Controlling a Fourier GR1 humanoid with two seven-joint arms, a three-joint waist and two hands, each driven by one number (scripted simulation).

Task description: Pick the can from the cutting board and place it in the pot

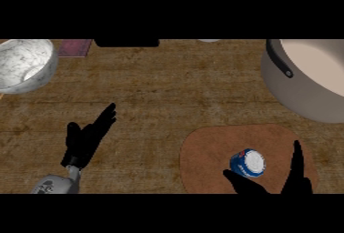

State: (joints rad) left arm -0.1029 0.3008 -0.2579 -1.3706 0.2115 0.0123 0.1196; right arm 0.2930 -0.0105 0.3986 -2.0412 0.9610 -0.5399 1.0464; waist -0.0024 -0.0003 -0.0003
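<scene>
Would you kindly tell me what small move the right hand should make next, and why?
Probably close the right hand around the can. The can stands upright on the cutting board, between the thumb and the straight fingers, not yet held; the pot waits beyond.

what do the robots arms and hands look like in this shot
Both hands are plain black with slim, tapering fingers and a thumb: the left hand, the right hand. Only the left forearm shows, a rounded grey shell with dark markings. No cables are visible.
</scene>
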